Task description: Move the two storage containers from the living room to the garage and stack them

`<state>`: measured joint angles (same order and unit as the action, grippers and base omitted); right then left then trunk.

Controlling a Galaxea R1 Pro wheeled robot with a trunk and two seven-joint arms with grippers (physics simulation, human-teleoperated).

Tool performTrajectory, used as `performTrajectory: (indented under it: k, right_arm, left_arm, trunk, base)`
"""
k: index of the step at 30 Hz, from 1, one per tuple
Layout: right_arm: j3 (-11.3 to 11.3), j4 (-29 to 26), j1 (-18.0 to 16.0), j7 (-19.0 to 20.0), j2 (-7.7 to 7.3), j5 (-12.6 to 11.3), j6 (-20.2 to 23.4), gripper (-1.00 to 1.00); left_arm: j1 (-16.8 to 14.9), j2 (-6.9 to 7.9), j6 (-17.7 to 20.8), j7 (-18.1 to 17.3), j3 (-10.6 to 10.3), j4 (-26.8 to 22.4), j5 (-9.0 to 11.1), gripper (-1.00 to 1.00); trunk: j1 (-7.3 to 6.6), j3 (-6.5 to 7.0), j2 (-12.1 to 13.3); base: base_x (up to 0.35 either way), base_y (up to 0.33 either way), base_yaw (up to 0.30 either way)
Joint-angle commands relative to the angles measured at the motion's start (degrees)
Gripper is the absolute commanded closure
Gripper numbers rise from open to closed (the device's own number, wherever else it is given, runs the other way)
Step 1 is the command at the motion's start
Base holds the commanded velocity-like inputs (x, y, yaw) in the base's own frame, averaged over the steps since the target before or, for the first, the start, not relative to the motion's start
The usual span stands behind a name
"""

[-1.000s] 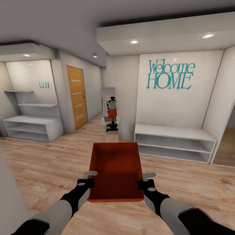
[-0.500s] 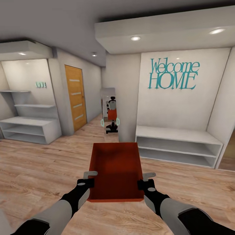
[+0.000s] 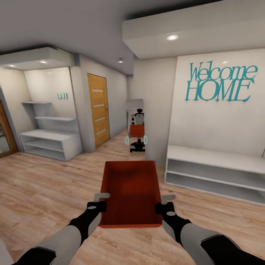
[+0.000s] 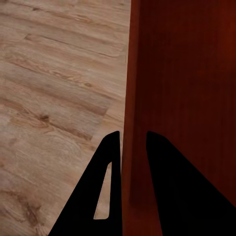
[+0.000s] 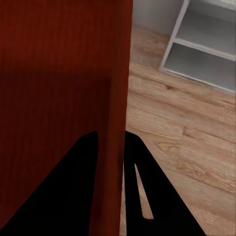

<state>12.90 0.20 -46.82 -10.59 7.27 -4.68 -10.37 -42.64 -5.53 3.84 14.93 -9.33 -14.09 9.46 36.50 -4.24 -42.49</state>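
One orange-red storage container (image 3: pixel 130 191) hangs level in front of me, lidless and empty, above light wood planks. My left gripper (image 3: pixel 101 200) is shut on its left wall near the near corner, and my right gripper (image 3: pixel 165 202) is shut on its right wall. In the left wrist view the thin red wall (image 4: pixel 182 98) runs between the two dark fingers of the left gripper (image 4: pixel 132 140). The right wrist view shows the same pinch: the right gripper (image 5: pixel 112 135) clamps the container's wall (image 5: pixel 59 73). The garage is out of view.
A low white shelf bench (image 3: pixel 217 173) stands at the right under teal "Welcome HOME" lettering. A white shelf unit (image 3: pixel 51 143) fills the left alcove. Ahead are a honey-brown door (image 3: pixel 98 110) and a mirror (image 3: pixel 137 129) reflecting me. A wood-framed glass door (image 3: pixel 4 132) shows at far left.
The whole room has slid to the right in the head view, so the camera has turned left. The container and both grippers keep the same place in the picture.
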Motion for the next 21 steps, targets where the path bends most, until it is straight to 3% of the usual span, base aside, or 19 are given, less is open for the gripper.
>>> performTrajectory:
  k: [1, 5, 21]
  right_arm:
    - [-1.38, -0.03, -0.03, -0.24, -0.42, -0.68, -0.34, 1.0]
    - [-1.38, -0.03, -0.03, -0.25, -0.49, -0.7, -0.35, 1.0]
    - [-1.31, -0.03, -0.03, -0.3, -0.36, -0.7, -0.38, 1.0]
  left_arm:
    - [-0.08, 3.51, 0.37, 0.56, 3.56, -0.16, 0.03, 1.0]
    - [-0.08, 3.51, 0.37, 0.55, 3.57, -0.15, 0.03, 1.0]
    - [-0.08, 3.57, 0.37, 0.58, 3.58, -0.15, 0.03, 1.0]
  trunk:
    - [0.05, -0.1, -0.08]
    - [0.05, -0.1, -0.08]
    - [0.05, -0.1, -0.08]
  base:
    - [0.323, 0.0, 0.268]
    - [0.323, 0.0, 0.151]
    - [0.323, 0.0, 0.005]
